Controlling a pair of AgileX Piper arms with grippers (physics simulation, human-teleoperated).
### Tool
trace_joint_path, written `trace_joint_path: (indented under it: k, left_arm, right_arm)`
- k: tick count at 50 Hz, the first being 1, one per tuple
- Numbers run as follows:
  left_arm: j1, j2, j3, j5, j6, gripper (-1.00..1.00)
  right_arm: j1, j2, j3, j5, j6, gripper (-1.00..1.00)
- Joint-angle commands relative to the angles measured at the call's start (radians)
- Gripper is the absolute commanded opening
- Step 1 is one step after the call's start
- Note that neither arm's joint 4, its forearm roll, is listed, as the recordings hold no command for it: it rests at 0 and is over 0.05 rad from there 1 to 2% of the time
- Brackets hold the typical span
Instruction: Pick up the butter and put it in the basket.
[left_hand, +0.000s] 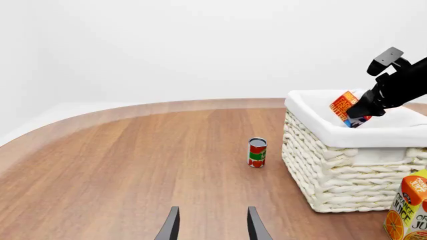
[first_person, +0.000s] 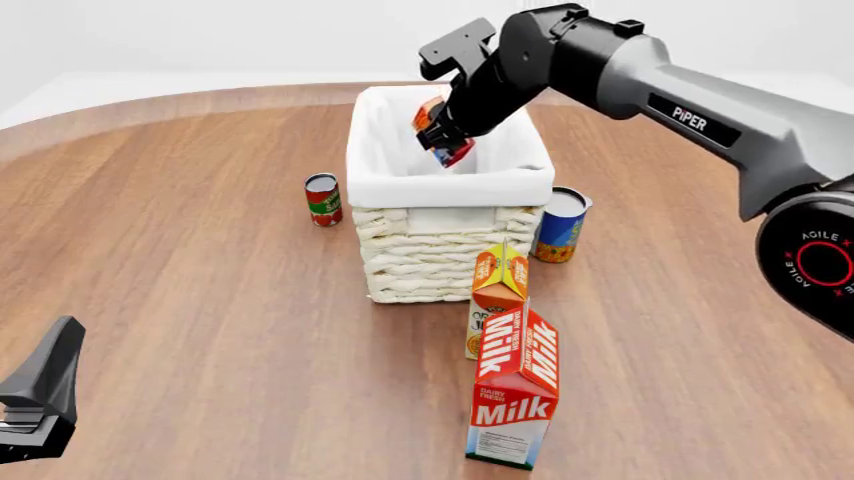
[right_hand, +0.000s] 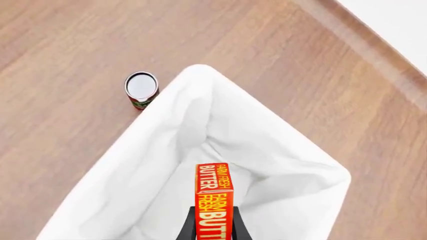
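- My right gripper (first_person: 446, 138) is clamped on the butter (first_person: 430, 118), holding the box tilted over the open top of the basket (first_person: 449, 262).
- In the right wrist view the butter (right_hand: 213, 200) sits edge-on between the fingers, with the white liner (right_hand: 160, 165) below it.
- My left gripper (left_hand: 212, 227) hangs low over bare wood, jaws apart, nothing between them.
- A small red and green can (first_person: 323, 199) stands left of the basket; a blue and yellow can (first_person: 562, 225) touches its right side.
- The orange juice carton (first_person: 498, 290) and Milk carton (first_person: 517, 395) stand just in front.
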Motion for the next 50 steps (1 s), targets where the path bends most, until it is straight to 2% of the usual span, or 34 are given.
trace_joint_path:
  k: [1, 21, 22, 50]
  left_arm:
    - [0.0, 0.0, 0.0, 0.0, 0.0, 1.0]
    - [0.0, 0.0, 0.0, 0.0, 0.0, 1.0]
    - [0.0, 0.0, 0.0, 0.0, 0.0, 1.0]
    - [0.0, 0.0, 0.0, 0.0, 0.0, 1.0]
  right_arm:
    - [-0.008, -0.014, -0.013, -0.005, 0.01, -1.0]
    - [-0.008, -0.014, -0.021, -0.003, 0.021, -1.0]
    - [-0.007, -0.015, -0.02, -0.003, 0.022, 1.0]
    - [-0.014, -0.024, -0.016, -0.016, 0.019, 1.0]
